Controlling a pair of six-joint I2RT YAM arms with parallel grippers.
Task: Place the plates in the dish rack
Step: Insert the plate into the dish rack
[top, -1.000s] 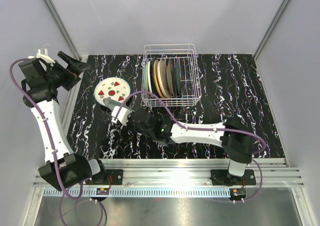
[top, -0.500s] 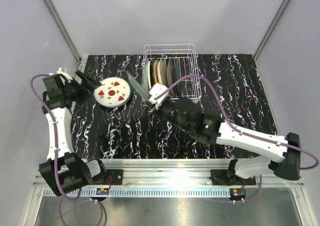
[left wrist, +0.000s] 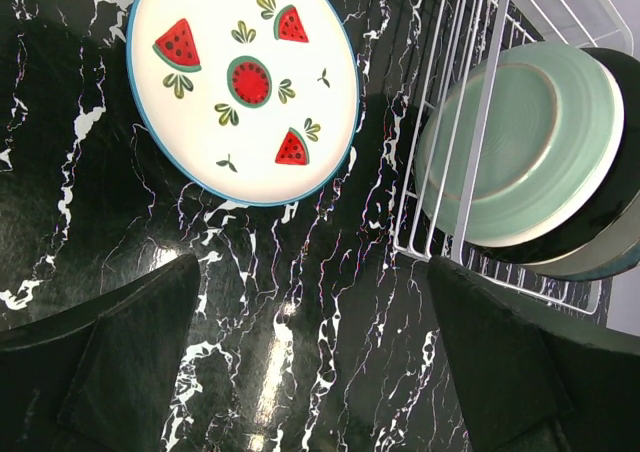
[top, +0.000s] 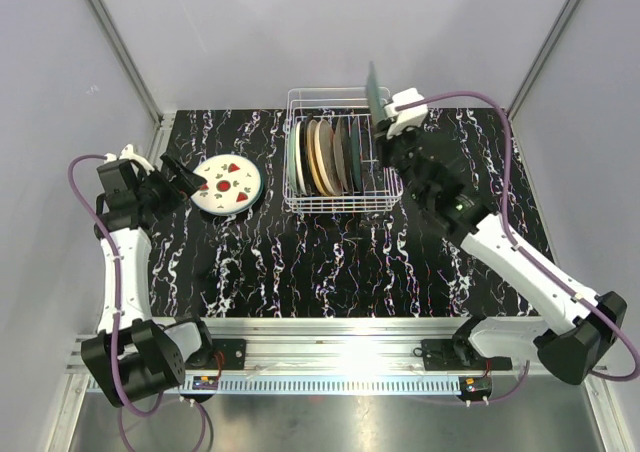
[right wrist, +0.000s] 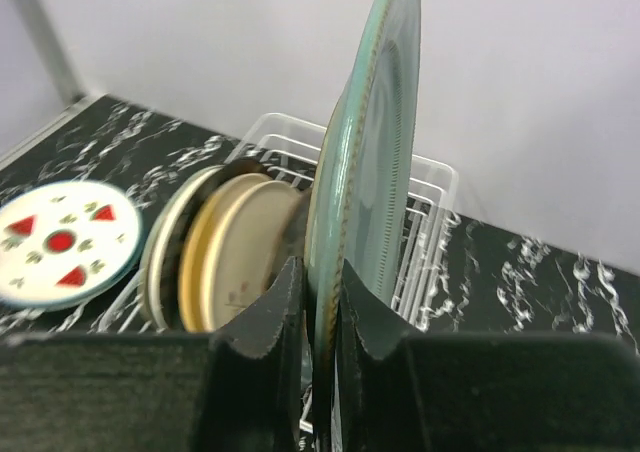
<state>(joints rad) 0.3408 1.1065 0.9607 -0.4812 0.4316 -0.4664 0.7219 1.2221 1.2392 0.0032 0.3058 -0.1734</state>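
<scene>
The right pincer (right wrist: 318,297) is clamped on the rim of a green plate (right wrist: 372,152), with one finger on each face. This plate stands upright and reaches out beyond the fingertips, its edge turned toward the wrist camera. Just beyond this pincer, and lower, is the dish rack (top: 385,187), a white wire basket. The held plate is over the right part of the rack, and I cannot tell if it touches the wires. To the left of the held plate, several other plates (top: 322,157) stand on edge in the rack, close together in a row. The pale green one (left wrist: 515,137) is at the left end, and cream and darker ones follow it.

The left pincer (left wrist: 312,292) has its fingers wide apart and holds nothing; between them only the black marbled bench (top: 330,262) is seen. Just ahead of this pincer, a little to the left, the watermelon plate (left wrist: 245,82) lies flat on the bench, apart from both fingers. It is white with a blue rim and red slices painted on it. The rack is ahead of this pincer to the right, near the watermelon plate but not touching it.
</scene>
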